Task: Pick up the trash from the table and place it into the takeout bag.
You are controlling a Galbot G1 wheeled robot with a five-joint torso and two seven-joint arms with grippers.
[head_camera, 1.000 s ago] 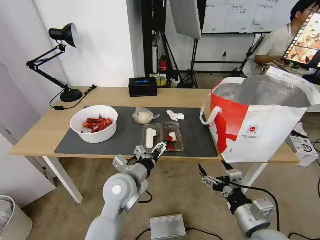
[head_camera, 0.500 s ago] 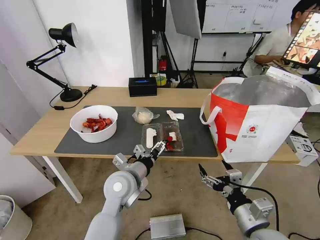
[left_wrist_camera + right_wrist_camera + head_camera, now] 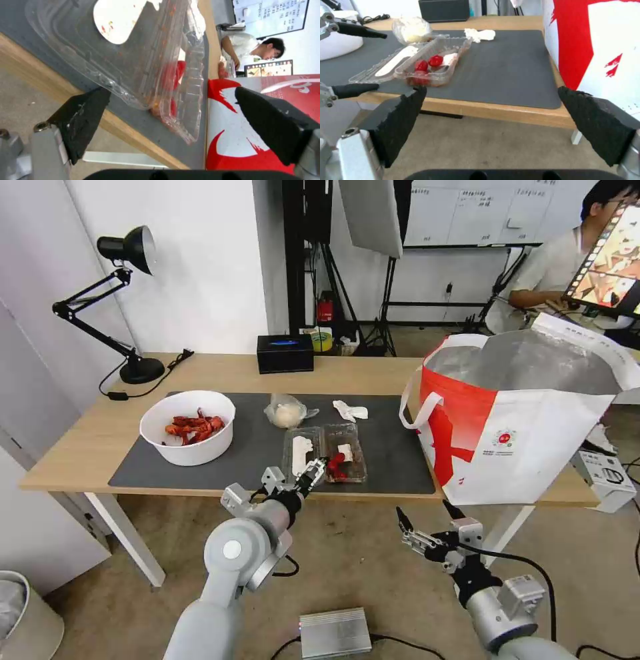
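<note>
The left gripper gaped wide at the clamshell box's near edge. The takeout bag's round logo was unreadable. The right gripper hung spread open in front of the table.

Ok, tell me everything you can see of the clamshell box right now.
The clamshell box is thin clear plastic, lying open and flat on the dark mat near the table's front edge. One half holds a white oblong piece, the other red scraps and a small white bit; orange specks smear the plastic. The left gripper is open at its near edge, one finger on each side of the rim, not closed on it. Nothing else touches the box; the takeout bag stands apart to its right.
</note>
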